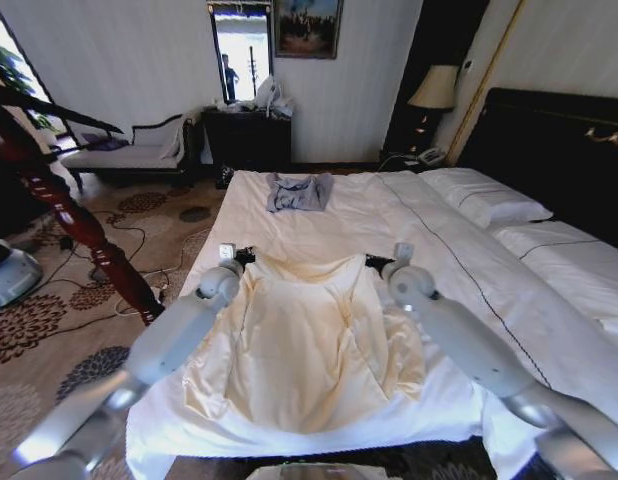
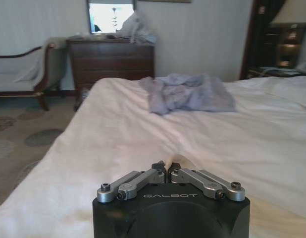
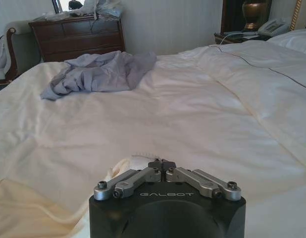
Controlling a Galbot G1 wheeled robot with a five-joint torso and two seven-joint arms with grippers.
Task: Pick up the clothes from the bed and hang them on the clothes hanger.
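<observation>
Both tools clenching cream clothes [image 1: 304,345] at shoulders: left tool [image 1: 236,256], right tool [image 1: 386,264]; garment trailing lengthwise toward bed [image 1: 409,215] foot edge.

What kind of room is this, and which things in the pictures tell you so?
Most likely a hotel bedroom: a wide bed with white pillows, a bedside lamp with a telephone beside it, and a dark wooden dresser by the wall.

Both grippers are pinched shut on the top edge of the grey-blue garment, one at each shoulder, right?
Not quite. The left gripper and right gripper are shut on the cream shirt, as the head view shows. The grey-blue garment lies untouched farther up the bed.
</observation>
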